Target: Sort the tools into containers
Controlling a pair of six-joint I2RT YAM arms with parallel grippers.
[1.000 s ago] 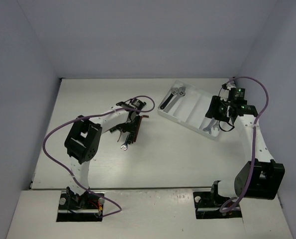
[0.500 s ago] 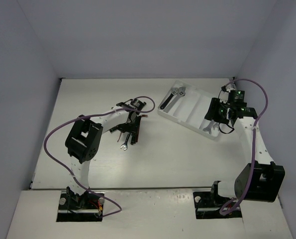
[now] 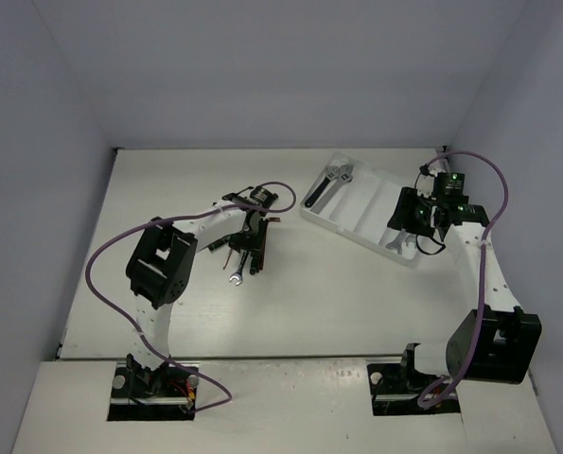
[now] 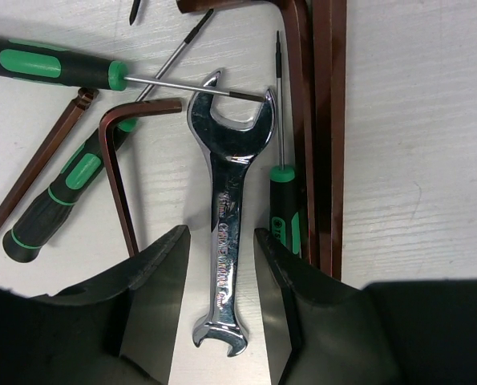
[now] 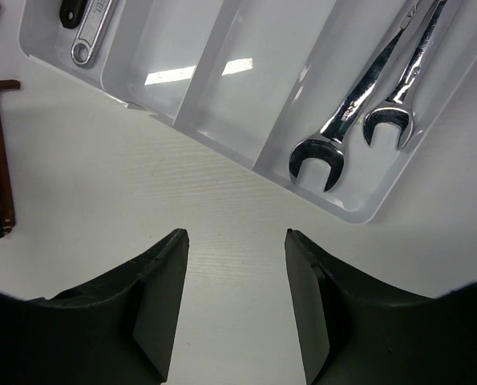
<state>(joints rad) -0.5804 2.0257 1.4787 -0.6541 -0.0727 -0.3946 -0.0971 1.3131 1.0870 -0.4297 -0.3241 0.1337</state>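
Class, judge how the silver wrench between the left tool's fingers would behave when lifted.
The wrench looks like solid metal, so it is probably stiff and heavy for its size. Its polished faces may slip in the left tool. Lying flat, it should not roll, though the screwdriver crossing its head might shift.

A silver open-end wrench (image 4: 226, 233) lay flat on the surface among green-and-black screwdrivers (image 4: 38, 66) and reddish-brown hex keys (image 4: 116, 184). In the white tray (image 5: 262, 72), two wrenches (image 5: 349, 108) lay side by side in one end compartment, two adjustable wrenches (image 3: 330, 182) in the opposite one.
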